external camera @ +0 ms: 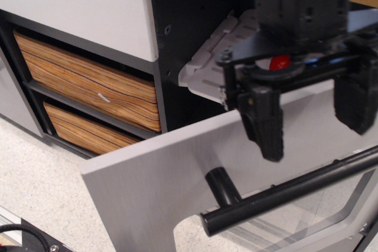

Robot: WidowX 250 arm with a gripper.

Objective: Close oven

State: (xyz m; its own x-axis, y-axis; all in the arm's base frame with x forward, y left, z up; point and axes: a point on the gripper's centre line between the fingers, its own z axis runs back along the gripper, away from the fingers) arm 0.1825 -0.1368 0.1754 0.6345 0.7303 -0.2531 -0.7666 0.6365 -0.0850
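Pincer (313,125) spread wide, above open oven (177,187) door

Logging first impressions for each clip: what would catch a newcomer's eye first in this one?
The black gripper dominates the upper right, jaws spread wide, hanging over the oven door, which lies folded down. Below it the thick black bar handle crosses the lower right. A small red object peeks out on the grey rack behind the gripper.

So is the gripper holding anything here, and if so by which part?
Nothing is held. The gripper is open, its fingers spread above the handle of the open oven door, with nothing between them.
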